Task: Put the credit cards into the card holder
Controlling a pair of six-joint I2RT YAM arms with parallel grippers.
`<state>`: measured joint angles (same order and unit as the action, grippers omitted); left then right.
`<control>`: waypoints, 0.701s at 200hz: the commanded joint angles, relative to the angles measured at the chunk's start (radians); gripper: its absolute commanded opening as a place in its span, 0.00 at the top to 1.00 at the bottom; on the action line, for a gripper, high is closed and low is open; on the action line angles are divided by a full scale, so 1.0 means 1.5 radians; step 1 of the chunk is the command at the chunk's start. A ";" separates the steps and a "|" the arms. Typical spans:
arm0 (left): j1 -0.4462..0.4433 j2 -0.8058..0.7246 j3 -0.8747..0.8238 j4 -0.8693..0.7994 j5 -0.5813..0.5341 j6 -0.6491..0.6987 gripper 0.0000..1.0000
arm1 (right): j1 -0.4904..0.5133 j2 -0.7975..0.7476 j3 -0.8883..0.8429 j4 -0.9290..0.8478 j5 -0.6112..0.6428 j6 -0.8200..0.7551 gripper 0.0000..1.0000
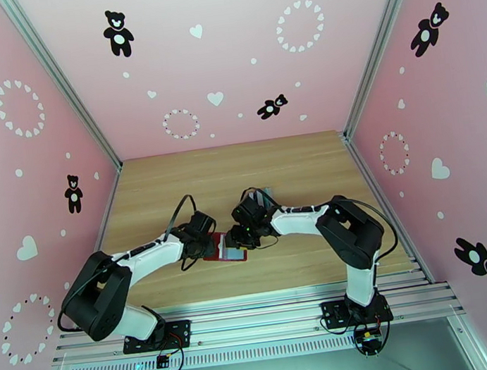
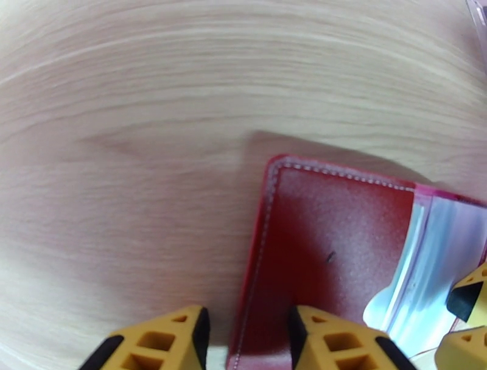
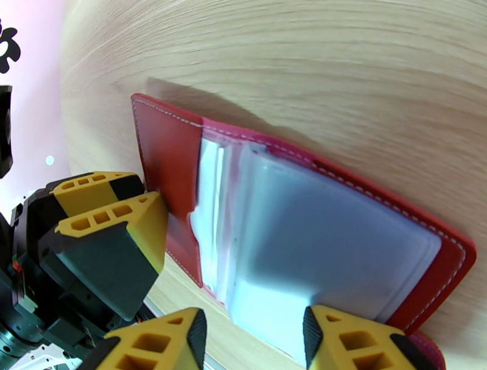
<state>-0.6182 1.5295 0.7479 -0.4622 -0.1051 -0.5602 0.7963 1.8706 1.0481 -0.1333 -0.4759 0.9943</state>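
The dark-red card holder [image 1: 216, 249] lies open and flat on the table between the two arms. In the left wrist view its red cover [image 2: 329, 243] and clear grey pockets [image 2: 426, 268] show. My left gripper [image 2: 246, 325] is open and straddles the cover's left edge, one finger over the wood, the other over the red flap. My right gripper [image 3: 255, 331] is open above the pale pocket sheets [image 3: 316, 243], which run down between its fingers. The left fingers [image 3: 115, 210] touch the red flap. I cannot tell whether any credit cards lie inside the pockets.
A clear slotted rack [image 1: 265, 195] stands just behind the right gripper; what it holds is too small to make out. Wooden table [image 1: 241, 168] stretches back to the pink walls. The aluminium rail [image 1: 259, 308] with the arm bases runs along the near edge.
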 commanded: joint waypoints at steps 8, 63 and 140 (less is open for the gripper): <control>-0.024 0.020 0.009 0.017 0.042 0.006 0.58 | -0.013 -0.029 -0.016 -0.022 0.019 -0.008 0.52; -0.031 0.019 0.007 0.017 0.034 -0.004 0.58 | -0.015 -0.039 -0.015 -0.030 0.020 -0.015 0.52; -0.031 -0.036 0.069 -0.030 0.024 0.000 0.57 | -0.012 -0.073 0.034 -0.084 0.034 -0.043 0.51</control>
<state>-0.6582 1.5246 0.7841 -0.4736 -0.0853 -0.5610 0.7731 1.8080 1.0531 -0.2089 -0.4389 0.9527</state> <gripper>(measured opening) 0.428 0.484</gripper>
